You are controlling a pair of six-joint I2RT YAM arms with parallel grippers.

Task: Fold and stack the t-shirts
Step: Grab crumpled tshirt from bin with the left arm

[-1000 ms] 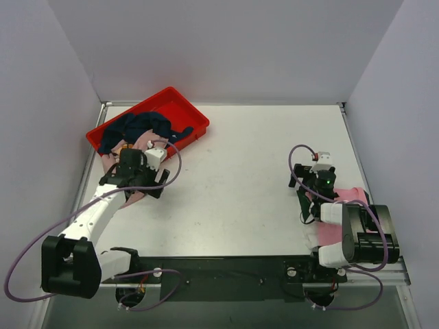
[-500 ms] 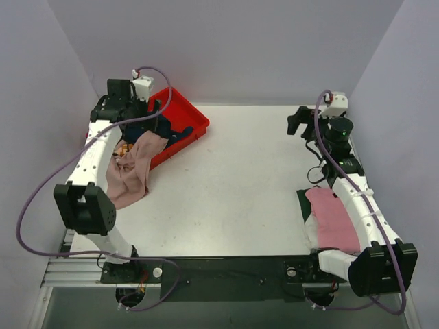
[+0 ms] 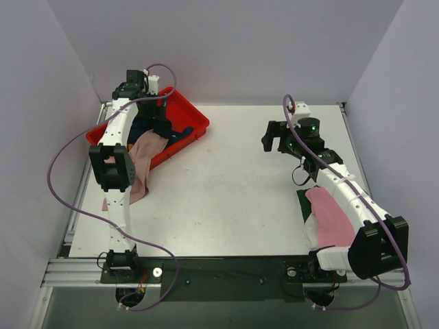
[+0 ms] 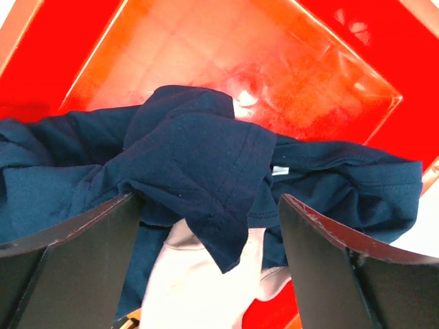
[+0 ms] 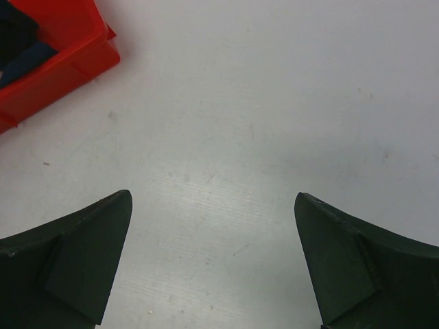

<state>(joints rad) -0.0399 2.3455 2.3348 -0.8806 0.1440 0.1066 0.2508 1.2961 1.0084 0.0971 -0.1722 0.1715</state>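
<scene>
Nearest us, the bright pink shirt [image 3: 334, 221] lies on the surface [image 3: 226, 185], at its right edge. Farther, we see the right pincer [image 5: 212, 197] wide open, holding nothing. Farthest, the left pincer [image 4: 209, 199] gapes empty over the navy shirt [image 4: 199, 151] in the red tray [image 4: 206, 48].

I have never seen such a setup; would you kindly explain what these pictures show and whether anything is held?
These are two robot arms bolted to a white table. The wide picture looks down from above and behind them. The other two come from cameras on the wrists, so the dark shapes at the bottom are each gripper's own fingers. The left gripper hangs open over a navy t-shirt in a red tray; a beige-pink t-shirt spills over the tray's edge. The right gripper is open above the table. A pink t-shirt lies by the right arm. Nothing is held.
</scene>
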